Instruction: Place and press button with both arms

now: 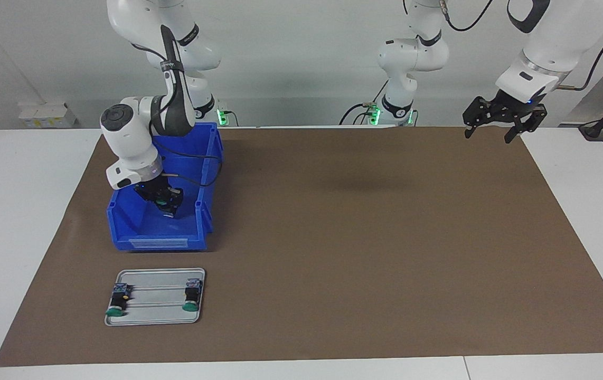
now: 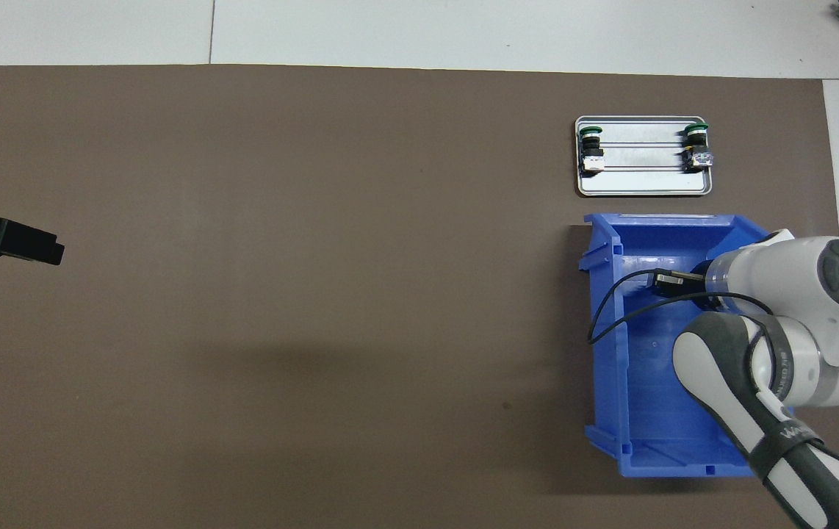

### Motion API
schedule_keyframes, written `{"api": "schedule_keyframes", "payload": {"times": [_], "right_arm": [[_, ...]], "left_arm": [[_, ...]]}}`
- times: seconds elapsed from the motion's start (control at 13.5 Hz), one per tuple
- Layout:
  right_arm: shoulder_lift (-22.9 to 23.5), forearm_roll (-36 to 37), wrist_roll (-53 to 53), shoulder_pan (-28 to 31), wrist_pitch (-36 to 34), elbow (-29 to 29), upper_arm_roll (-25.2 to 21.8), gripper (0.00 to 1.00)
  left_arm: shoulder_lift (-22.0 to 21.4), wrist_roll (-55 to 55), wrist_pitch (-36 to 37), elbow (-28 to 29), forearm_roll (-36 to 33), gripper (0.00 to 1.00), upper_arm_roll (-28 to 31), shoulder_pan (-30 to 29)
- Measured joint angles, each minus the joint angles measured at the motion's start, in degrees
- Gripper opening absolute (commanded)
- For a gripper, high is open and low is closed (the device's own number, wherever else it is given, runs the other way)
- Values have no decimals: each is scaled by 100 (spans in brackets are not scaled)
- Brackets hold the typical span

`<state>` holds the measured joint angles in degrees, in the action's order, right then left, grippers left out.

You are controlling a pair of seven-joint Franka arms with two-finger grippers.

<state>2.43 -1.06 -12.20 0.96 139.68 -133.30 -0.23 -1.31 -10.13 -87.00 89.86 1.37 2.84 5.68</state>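
My right gripper (image 1: 168, 208) is down inside the blue bin (image 1: 159, 244), shut on a green-capped button (image 1: 161, 201). In the overhead view the right arm's wrist (image 2: 794, 294) hides most of it. Two more green-capped buttons (image 1: 116, 304) (image 1: 191, 298) lie at the two ends of a silver tray (image 1: 156, 311), which sits farther from the robots than the bin. The tray (image 2: 643, 187) and its buttons (image 2: 592, 150) (image 2: 697, 147) also show in the overhead view. My left gripper (image 1: 487, 136) is open and empty, up in the air over the mat's corner at the left arm's end, and waits.
A brown mat (image 1: 365, 237) covers the table between the bin and the left arm's end. The bin (image 2: 647, 411) stands at the right arm's end, with a black cable (image 2: 610, 308) looping over its rim.
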Motion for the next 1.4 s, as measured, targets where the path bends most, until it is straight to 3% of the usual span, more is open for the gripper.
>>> {"api": "schedule_keyframes", "payload": {"times": [0.07, 0.15, 0.22, 0.37, 0.59, 0.74, 1.11, 1.4], "right_arm": [[31, 0, 0, 0, 113, -56, 3, 32], [58, 0, 0, 0, 159, -87, 5, 55], [70, 0, 0, 0, 189, -101, 6, 72], [71, 0, 0, 0, 204, -90, 7, 93], [70, 0, 0, 0, 77, 123, 11, 94], [61, 0, 0, 0, -423, 495, 9, 94], [-47, 0, 1, 96, -2387, 2179, -20, 94], [-50, -5, 1, 152, -3344, 3366, -19, 95]], "left_arm": [[0, 0, 0, 0, 0, 100, 0, 0], [0, 0, 0, 0, 0, 100, 0, 0], [0, 0, 0, 0, 0, 100, 0, 0], [0, 0, 0, 0, 0, 100, 0, 0], [0, 0, 0, 0, 0, 100, 0, 0], [0, 0, 0, 0, 0, 100, 0, 0], [0, 0, 0, 0, 0, 100, 0, 0], [0, 0, 0, 0, 0, 100, 0, 0]]}}
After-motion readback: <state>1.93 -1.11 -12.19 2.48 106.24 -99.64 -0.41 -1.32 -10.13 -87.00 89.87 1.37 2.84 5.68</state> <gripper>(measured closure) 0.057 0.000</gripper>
